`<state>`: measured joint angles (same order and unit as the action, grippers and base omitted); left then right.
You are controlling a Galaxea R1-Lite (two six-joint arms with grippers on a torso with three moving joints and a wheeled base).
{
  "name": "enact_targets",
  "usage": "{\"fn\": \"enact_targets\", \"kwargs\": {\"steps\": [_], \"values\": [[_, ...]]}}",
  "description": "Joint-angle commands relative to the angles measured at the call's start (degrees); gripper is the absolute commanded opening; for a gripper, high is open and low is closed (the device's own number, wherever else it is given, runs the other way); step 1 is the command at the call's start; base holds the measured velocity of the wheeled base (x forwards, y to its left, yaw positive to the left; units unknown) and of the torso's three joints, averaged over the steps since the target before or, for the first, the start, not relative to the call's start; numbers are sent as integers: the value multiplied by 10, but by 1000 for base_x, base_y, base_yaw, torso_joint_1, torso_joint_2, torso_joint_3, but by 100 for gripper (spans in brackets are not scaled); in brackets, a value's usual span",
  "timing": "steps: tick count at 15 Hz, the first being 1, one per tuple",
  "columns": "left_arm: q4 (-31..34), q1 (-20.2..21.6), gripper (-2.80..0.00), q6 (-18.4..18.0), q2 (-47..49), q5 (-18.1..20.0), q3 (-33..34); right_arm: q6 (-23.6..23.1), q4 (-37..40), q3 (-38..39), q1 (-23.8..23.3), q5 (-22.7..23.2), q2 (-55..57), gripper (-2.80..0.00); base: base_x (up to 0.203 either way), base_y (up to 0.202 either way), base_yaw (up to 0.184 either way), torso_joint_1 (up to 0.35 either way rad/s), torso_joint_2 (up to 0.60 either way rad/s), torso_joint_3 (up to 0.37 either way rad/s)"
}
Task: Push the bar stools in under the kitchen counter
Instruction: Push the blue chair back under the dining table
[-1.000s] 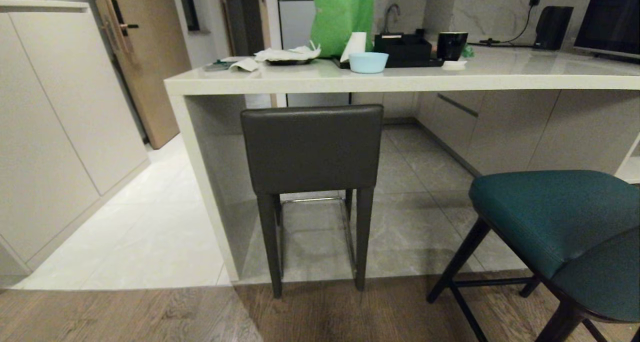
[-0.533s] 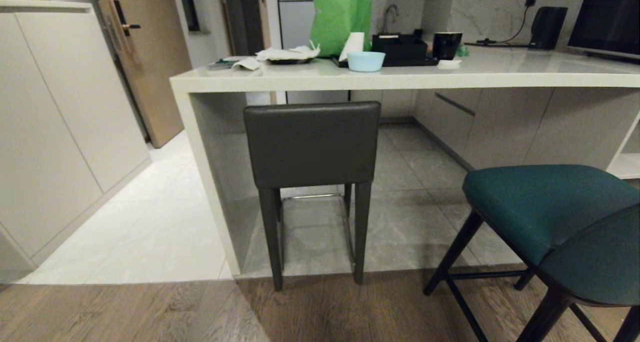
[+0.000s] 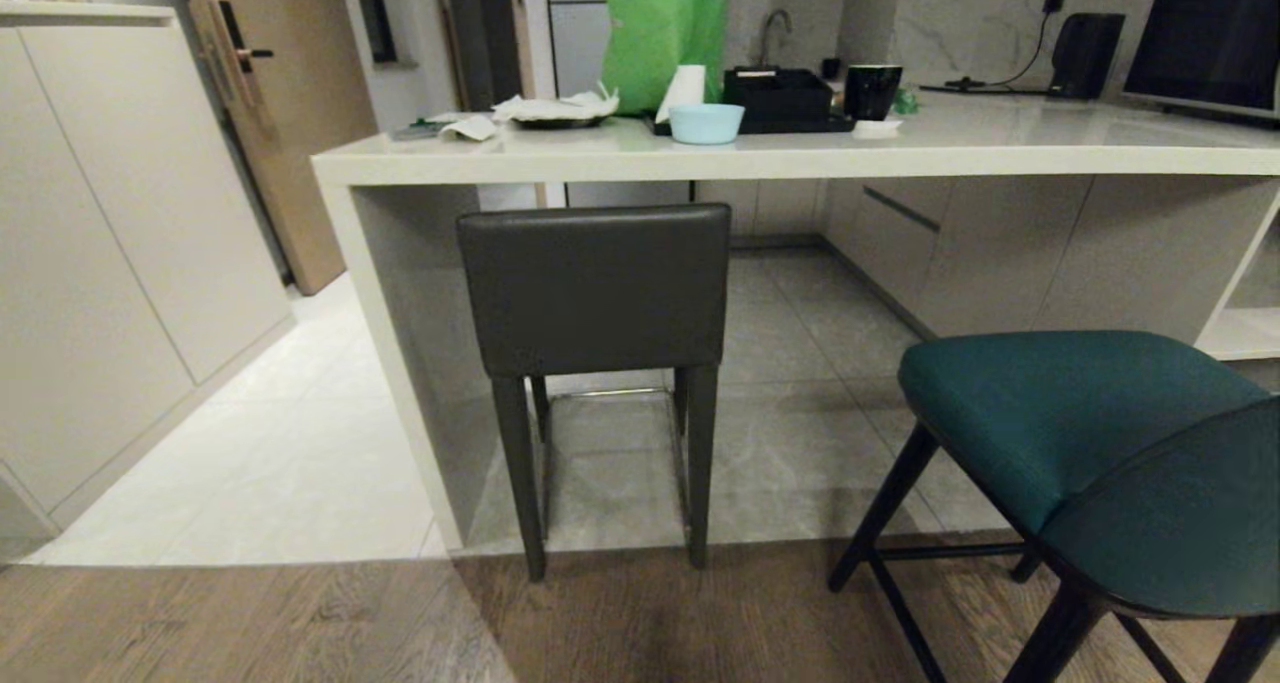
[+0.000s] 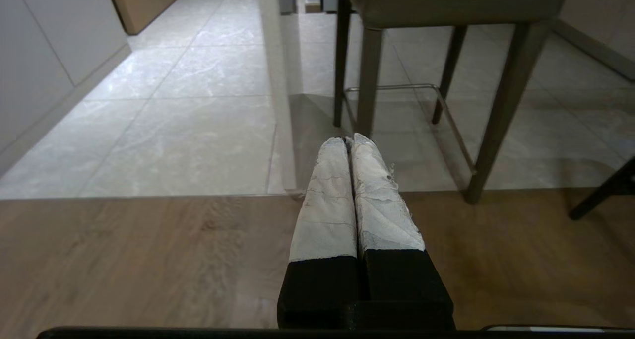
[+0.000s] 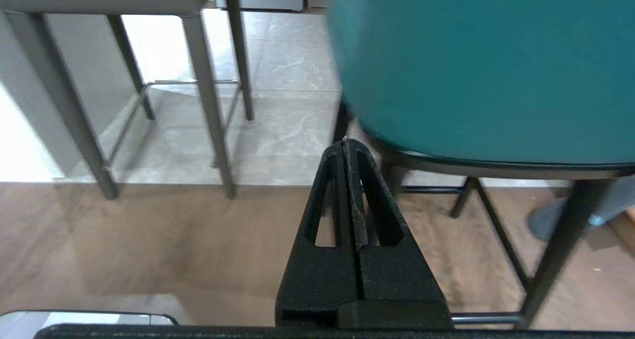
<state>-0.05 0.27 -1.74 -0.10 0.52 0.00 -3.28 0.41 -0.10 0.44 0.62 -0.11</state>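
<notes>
The dark grey boxy stool (image 3: 595, 288) stands at the left end of the kitchen counter (image 3: 800, 158), its back just below the slab's front edge and its legs (image 4: 369, 76) on the line between tile and wood floor. The teal stool (image 3: 1090, 443) stands out from the counter on the wood floor at the right, its padded back nearest me. My left gripper (image 4: 349, 139) is shut and empty, low above the floor short of the grey stool. My right gripper (image 5: 346, 143) is shut and empty, just short of the teal stool (image 5: 476, 66).
A tall cream cabinet (image 3: 110, 253) and a wooden door (image 3: 280, 113) stand to the left across a tiled passage. On the counter sit a green bag (image 3: 665, 33), a pale blue bowl (image 3: 706, 123), a black tray (image 3: 780, 98) and a microwave (image 3: 1205, 43).
The whole head view has shifted: counter and both stools sit further left in the picture than before, so the camera moved. Neither stool has moved relative to the counter.
</notes>
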Motion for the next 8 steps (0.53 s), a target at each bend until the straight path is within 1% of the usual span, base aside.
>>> {"fn": "enact_targets", "kwargs": {"steps": [1, 8], "values": [[0, 0, -280, 0, 1, 0, 2, -1, 0, 0, 0, 0, 1, -280, 0, -195, 1, 10, 2, 2], [0, 0, -280, -1, 1, 0, 2, 0, 0, 0, 0, 0, 1, -280, 0, -194, 0, 2, 3, 2]]}}
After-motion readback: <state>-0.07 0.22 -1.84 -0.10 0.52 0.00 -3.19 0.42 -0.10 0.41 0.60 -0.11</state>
